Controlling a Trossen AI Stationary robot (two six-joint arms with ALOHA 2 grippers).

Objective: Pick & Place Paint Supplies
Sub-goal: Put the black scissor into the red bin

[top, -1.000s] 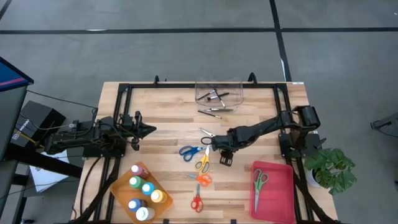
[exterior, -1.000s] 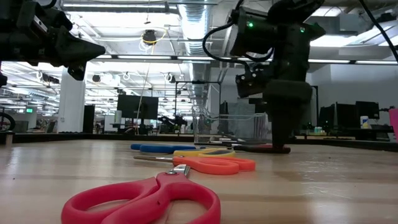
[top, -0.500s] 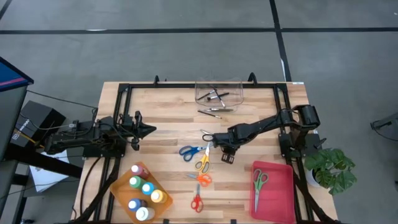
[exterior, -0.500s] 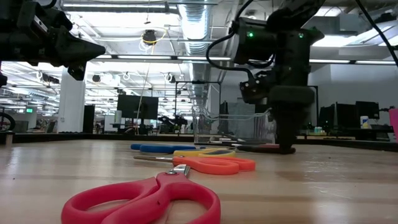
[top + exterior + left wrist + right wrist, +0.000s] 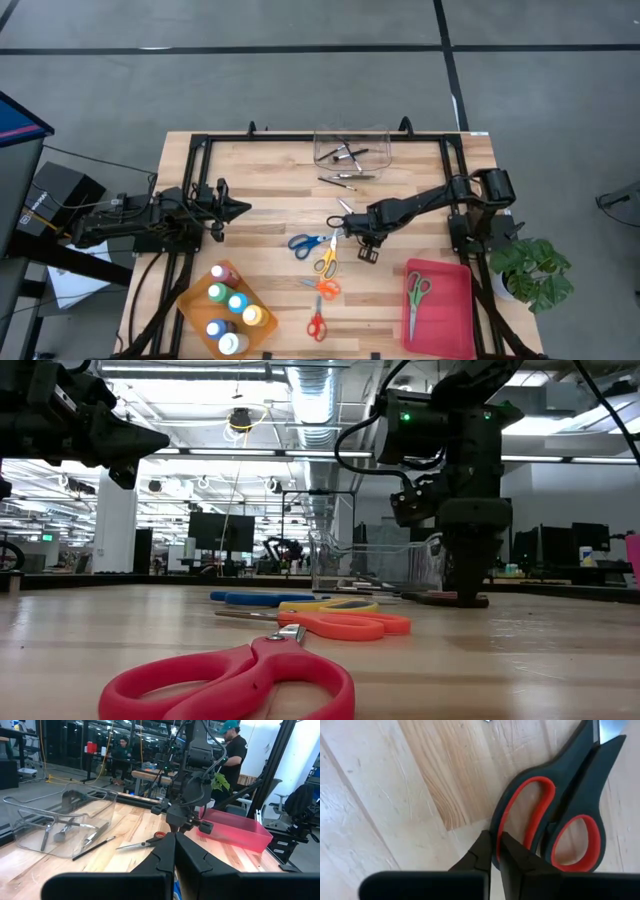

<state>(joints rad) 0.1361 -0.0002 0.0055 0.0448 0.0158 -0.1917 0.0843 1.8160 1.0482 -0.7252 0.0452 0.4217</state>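
Black scissors with red-lined handles lie flat on the wooden table near its middle, blades pointing toward the far edge. My right gripper stands over their handles, shut on one handle loop. My left gripper hangs shut above the table's left side and holds nothing. Blue, yellow, orange and red scissors lie in a row toward the near edge. Paint bottles stand in an orange tray. Two brushes lie before a clear bin. My right gripper pinches the outer rim of one handle loop of the black scissors between its two fingers, one finger inside the loop and one outside. The fingers come from above, pointing down. The scissors lie flat on the table.
A pink tray at the near right holds green scissors. The clear bin at the far edge holds several brushes. A black frame runs round the table. A potted plant stands off the right edge.
My right gripper has shut on the handle loop of the black scissors and has shifted a little toward the table's right edge. The scissors have slid and turned slightly with it, still flat on the table.
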